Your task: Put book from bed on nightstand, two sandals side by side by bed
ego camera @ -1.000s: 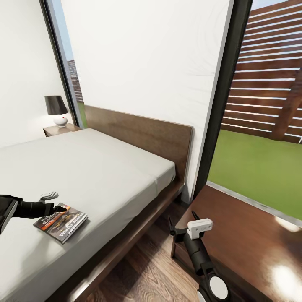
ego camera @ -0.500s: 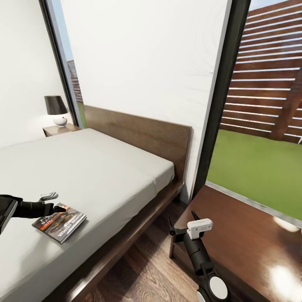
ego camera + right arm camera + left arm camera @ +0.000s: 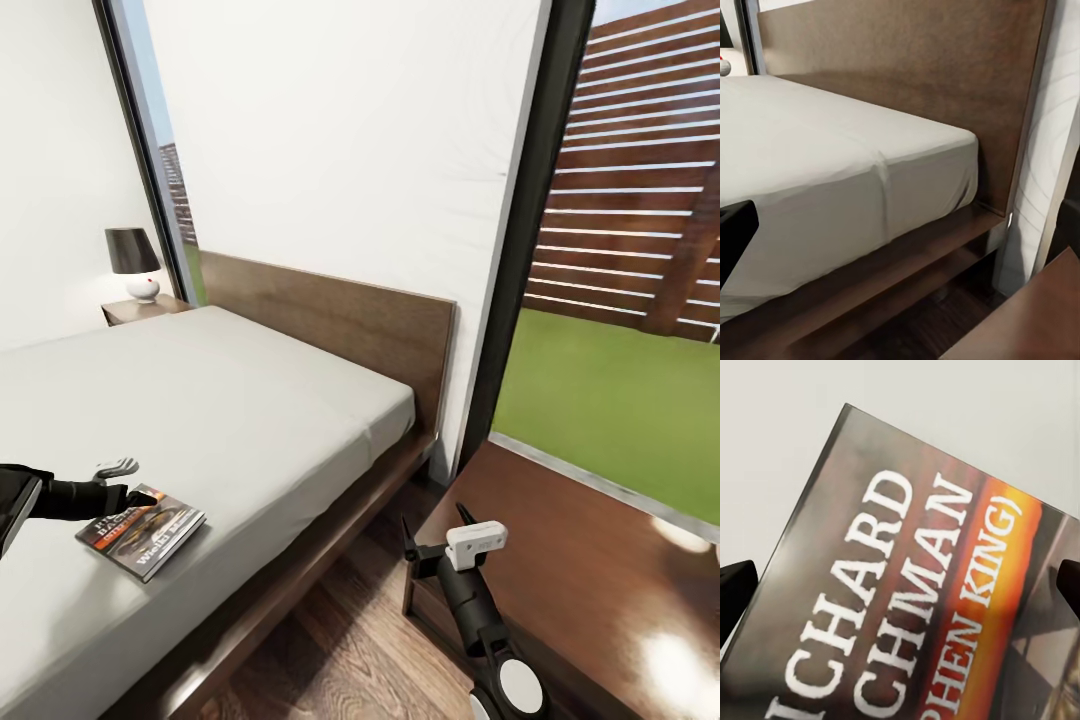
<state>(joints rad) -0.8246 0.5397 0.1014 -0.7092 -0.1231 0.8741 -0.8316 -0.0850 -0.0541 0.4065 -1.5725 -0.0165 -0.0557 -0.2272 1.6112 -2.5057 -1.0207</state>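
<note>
Head view: the book (image 3: 141, 530) lies flat on the grey mattress of the bed (image 3: 230, 420), close to the mattress's near side edge and far from the headboard (image 3: 340, 320); the left gripper (image 3: 138, 494) reaches over the mattress to the book's far edge, its fingers spread and straddling the cover, one dark fingertip (image 3: 735, 589) at each margin of the left wrist view; whether they touch the book cannot be told. The right gripper (image 3: 410, 540) hangs at the corner of the near nightstand (image 3: 580, 560), fingers apart, holding nothing. A second nightstand (image 3: 140, 308) bearing a lamp (image 3: 134, 262) stands beyond the bed.
</note>
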